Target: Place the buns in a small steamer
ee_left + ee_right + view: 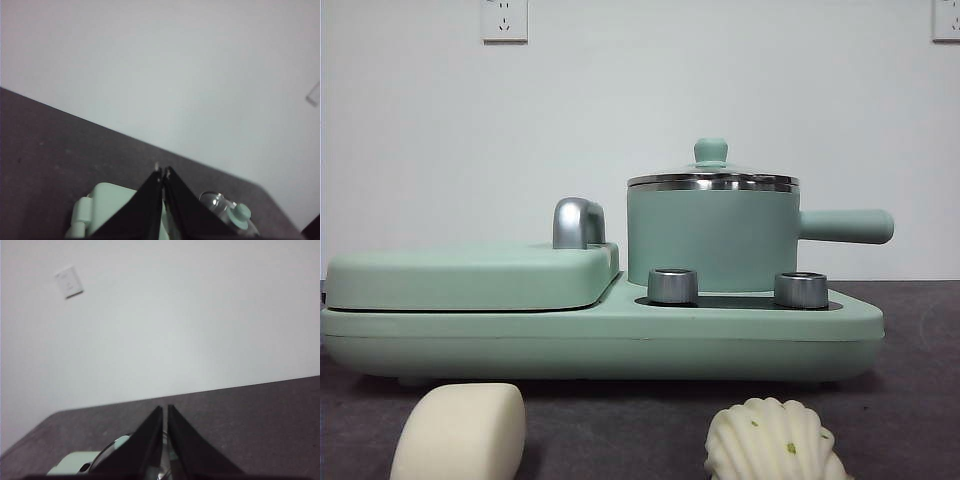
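Mint-green small steamer [712, 236] stands on the right half of the cooker base [600, 335], glass lid [712, 180] seated, side handle pointing right. Flat griddle cover [470, 277] is down on the left half. Both buns lie on the dark table [920, 380] in front of the base: smooth bun [460, 432] ahead of the griddle, ridged bun [775, 440] with green flecks ahead of the steamer, well apart from each other.

Left gripper [163, 172] and right gripper [165, 410] are raised over the appliance, each with its jaws pressed together and nothing between them.

Risks you should note:
- Lid is on. You cannot load a bun until it comes off; the knob [710, 152] is small and rounded, so a shallow pinch may slip and drop glass onto the steel rim.
- Buns look soft. A hard squeeze likely dents or tears them, the ridged one most.
- Both sit at the near table edge; a low approach could nudge one off.
- Catching the handle could shift the pot on its plate.
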Robot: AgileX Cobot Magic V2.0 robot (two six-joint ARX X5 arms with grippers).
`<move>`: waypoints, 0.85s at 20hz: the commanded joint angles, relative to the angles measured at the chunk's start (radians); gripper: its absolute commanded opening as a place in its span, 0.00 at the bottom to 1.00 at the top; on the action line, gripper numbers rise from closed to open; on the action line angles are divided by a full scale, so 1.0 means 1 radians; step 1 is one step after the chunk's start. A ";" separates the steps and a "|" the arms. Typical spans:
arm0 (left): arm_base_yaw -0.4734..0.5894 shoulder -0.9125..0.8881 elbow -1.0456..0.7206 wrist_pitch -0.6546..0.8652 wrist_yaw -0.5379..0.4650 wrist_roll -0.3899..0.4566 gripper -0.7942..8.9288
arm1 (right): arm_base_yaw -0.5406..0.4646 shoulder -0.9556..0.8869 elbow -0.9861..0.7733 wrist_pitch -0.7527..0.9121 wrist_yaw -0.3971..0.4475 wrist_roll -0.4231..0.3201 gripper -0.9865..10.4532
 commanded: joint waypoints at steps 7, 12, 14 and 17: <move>0.000 0.274 0.270 -0.227 0.054 0.340 0.09 | 0.000 0.241 0.210 -0.161 -0.116 -0.312 0.10; -0.010 0.388 0.327 -0.321 0.093 0.568 0.09 | 0.004 0.311 0.231 -0.230 -0.130 -0.528 0.10; -0.019 0.417 0.328 -0.335 0.093 0.668 0.09 | 0.015 0.328 0.231 -0.264 -0.129 -0.637 0.10; -0.036 0.450 0.328 -0.348 0.093 0.826 0.09 | 0.034 0.347 0.231 -0.315 -0.116 -0.781 0.10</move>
